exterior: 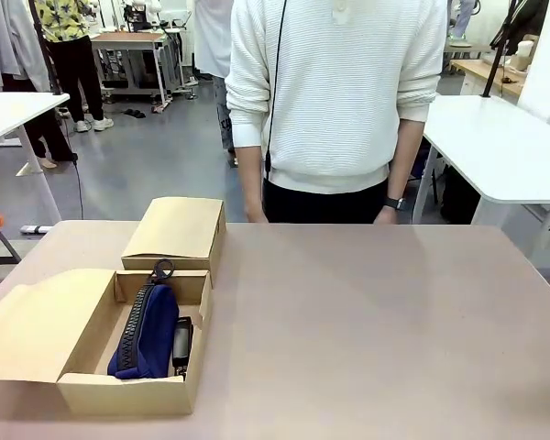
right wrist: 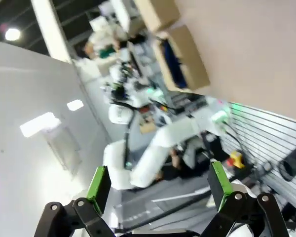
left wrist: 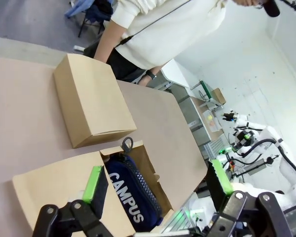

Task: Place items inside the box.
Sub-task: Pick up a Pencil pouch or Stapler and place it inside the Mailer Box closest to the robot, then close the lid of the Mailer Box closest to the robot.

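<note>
The open cardboard box (exterior: 128, 392) sits at the table's near left. In it lies a navy zipped "CAMPUS" pencil case (exterior: 147, 335), with a black stapler (exterior: 181, 344) along its right side. My left gripper (left wrist: 158, 180) hangs open back from the box, not over the navy case (left wrist: 130, 195), and nothing is between its fingers. My right gripper (right wrist: 159, 180) is open too, far from the table, with the open box (right wrist: 185, 59) small in the distance. The grey case, the second stapler, the yellow knife and the marker are out of view.
A closed cardboard box (exterior: 177, 229) lies just behind the open one, whose lid flap (exterior: 37, 325) spreads to the left. A person in a white sweater (exterior: 335, 101) stands at the far edge, hands down. The brown table (exterior: 376, 321) stretches to the right.
</note>
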`<move>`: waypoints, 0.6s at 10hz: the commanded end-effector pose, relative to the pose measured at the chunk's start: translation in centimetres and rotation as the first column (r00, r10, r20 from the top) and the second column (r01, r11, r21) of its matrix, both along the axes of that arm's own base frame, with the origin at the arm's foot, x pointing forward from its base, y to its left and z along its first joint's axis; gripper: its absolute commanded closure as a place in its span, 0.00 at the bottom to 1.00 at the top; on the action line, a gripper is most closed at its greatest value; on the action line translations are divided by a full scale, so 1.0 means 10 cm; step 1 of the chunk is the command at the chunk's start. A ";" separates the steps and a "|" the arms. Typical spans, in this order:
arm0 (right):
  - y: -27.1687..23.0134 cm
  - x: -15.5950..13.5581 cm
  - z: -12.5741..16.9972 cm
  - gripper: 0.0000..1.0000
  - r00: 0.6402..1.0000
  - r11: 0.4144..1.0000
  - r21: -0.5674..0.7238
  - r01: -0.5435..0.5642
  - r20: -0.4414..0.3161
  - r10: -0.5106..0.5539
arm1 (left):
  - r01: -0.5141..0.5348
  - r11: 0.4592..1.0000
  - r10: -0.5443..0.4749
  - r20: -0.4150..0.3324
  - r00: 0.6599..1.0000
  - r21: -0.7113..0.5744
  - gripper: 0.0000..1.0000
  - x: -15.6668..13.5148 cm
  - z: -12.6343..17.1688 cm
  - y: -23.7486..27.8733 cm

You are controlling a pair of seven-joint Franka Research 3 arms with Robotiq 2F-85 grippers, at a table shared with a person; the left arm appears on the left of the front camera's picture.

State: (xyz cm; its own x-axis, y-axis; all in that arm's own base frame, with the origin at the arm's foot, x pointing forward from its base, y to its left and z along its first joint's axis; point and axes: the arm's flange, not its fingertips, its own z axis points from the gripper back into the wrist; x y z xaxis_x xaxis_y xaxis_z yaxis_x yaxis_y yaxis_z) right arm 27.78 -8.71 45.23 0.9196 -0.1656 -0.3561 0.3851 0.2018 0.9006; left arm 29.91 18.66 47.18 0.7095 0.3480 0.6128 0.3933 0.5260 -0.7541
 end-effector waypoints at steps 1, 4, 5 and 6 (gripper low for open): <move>-0.10 -0.08 0.24 0.00 0.997 0.996 0.046 0.078 0.012 -0.078 | 0.000 1.000 0.000 0.028 1.000 -0.009 0.00 0.00 0.01 -0.01; -0.10 -0.08 0.24 0.00 0.997 0.996 0.046 0.078 0.012 -0.078 | 0.000 1.000 0.000 0.028 1.000 -0.009 0.00 0.00 0.01 -0.01; -0.10 -0.08 0.24 0.00 0.997 0.996 0.046 0.078 0.012 -0.078 | 0.000 1.000 0.000 0.028 1.000 -0.009 0.00 0.00 0.01 -0.01; -0.10 -0.08 0.24 0.00 0.997 0.996 0.046 0.078 0.012 -0.078 | 0.000 1.000 0.000 0.028 1.000 -0.009 0.00 0.00 0.01 -0.01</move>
State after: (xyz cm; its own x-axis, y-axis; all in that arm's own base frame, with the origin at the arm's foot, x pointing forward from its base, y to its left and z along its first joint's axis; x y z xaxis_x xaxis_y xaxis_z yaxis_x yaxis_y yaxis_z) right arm 26.80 -10.23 47.17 0.9161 -0.2221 -0.3338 0.3694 0.1440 0.9180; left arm 29.90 18.66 47.21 0.7090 0.3478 0.6134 0.3939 0.5262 -0.7536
